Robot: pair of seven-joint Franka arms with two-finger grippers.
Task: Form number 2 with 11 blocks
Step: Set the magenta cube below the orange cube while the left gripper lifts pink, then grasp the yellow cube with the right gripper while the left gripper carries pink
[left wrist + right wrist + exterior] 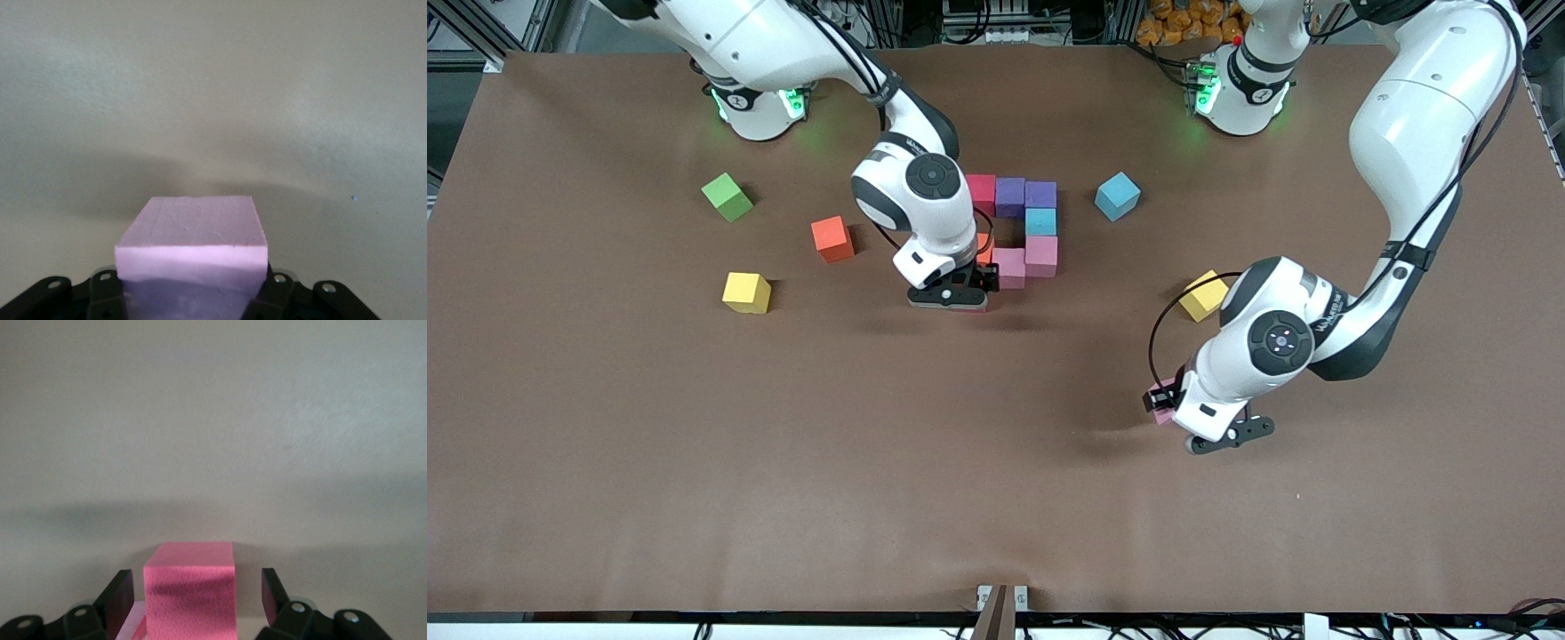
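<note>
Several blocks form a partial figure mid-table: red, two purple, light blue, two pink and a half-hidden orange one. My right gripper is low at the figure's nearer corner. It is open around a red block, with a gap at each finger. My left gripper is shut on a pink block, above bare table toward the left arm's end.
Loose cubes lie around the figure: green, orange-red and yellow toward the right arm's end, blue and yellow toward the left arm's end. The brown table stretches wide nearer the camera.
</note>
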